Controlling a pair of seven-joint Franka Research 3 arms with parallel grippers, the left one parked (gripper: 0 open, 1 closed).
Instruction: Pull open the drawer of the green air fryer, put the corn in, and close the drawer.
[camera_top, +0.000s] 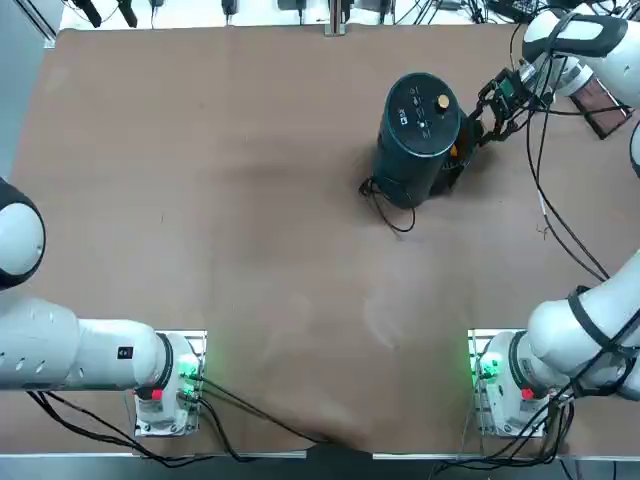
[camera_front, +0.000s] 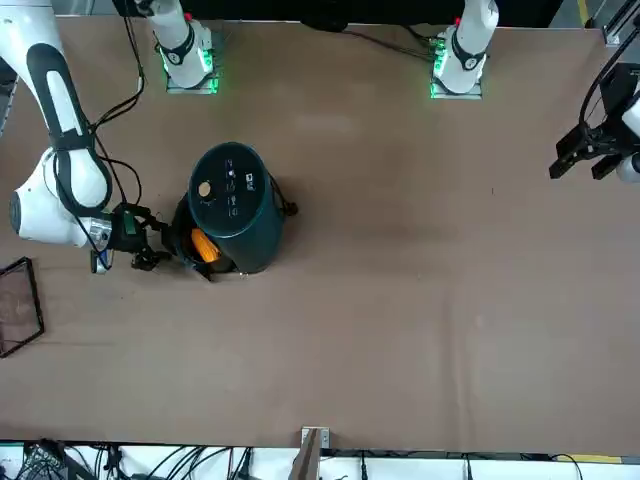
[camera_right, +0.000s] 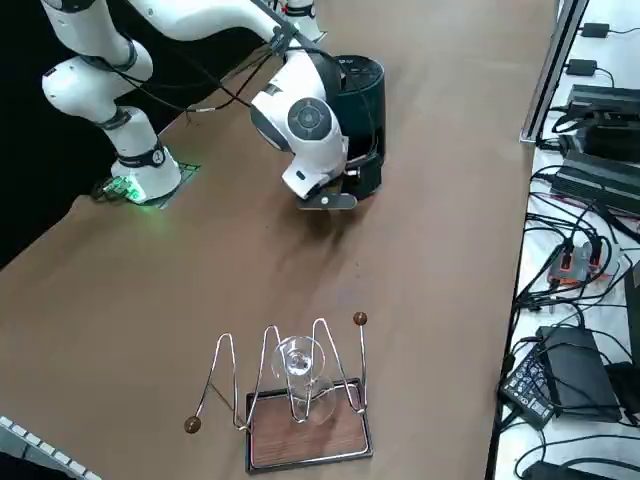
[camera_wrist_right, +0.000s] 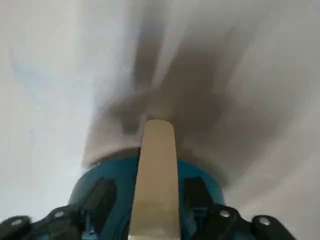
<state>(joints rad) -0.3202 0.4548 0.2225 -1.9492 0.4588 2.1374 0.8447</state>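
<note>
Front view: claw (camera_front: 152, 243) beside drawer (camera_front: 196, 252)

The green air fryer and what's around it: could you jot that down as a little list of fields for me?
Fryer: green air fryer upright on the brown table, yellow knob on top
Drawer: drawer pulled partly out toward the working arm
Corn: corn lying in the open drawer
Arm: right gripper pointing steeply down, just outside the drawer front
Also there: wire rack holding a glass
</note>
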